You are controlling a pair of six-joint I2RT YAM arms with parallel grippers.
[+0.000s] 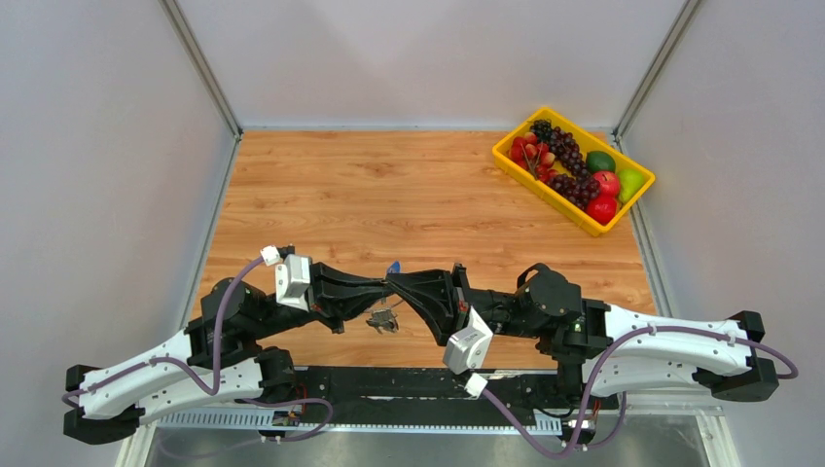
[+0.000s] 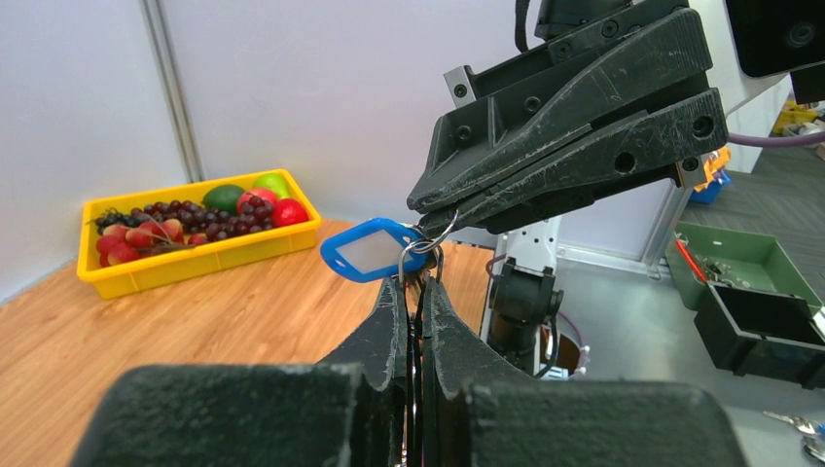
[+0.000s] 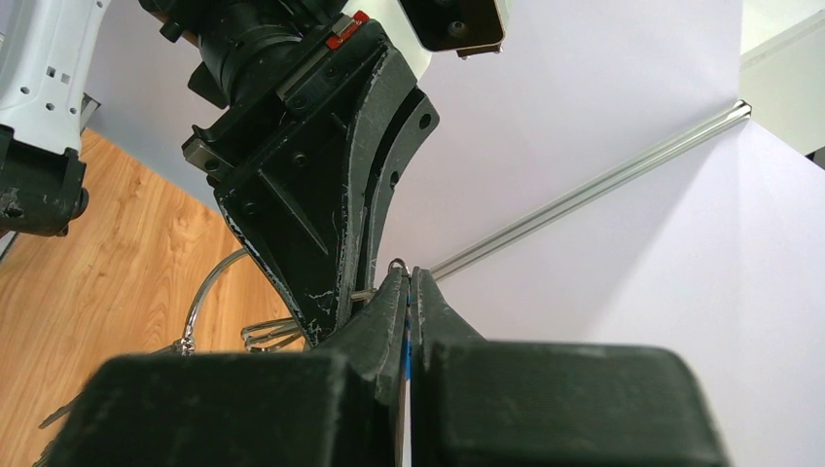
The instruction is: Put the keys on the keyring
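Top external view shows the left arm (image 1: 165,379) and right arm (image 1: 671,355) folded inward, tips meeting in the air above the desk (image 1: 389,185). Left end effector (image 2: 420,287) pinches the keyring (image 3: 202,292), other keys (image 1: 382,319) dangling below, presenting its wire. Right end effector (image 2: 425,212), clamped on the blue-tagged key (image 2: 365,248), presses against it, apparently to thread that 1 key on.

The fruit bin (image 1: 502,153) stands on the tabletop (image 1: 370,195) at 2 o'clock. At 6 o'clock the left hand (image 1: 382,291) and right hand (image 1: 396,283) meet, with keyring (image 3: 199,292) and keys (image 1: 382,319) between them.
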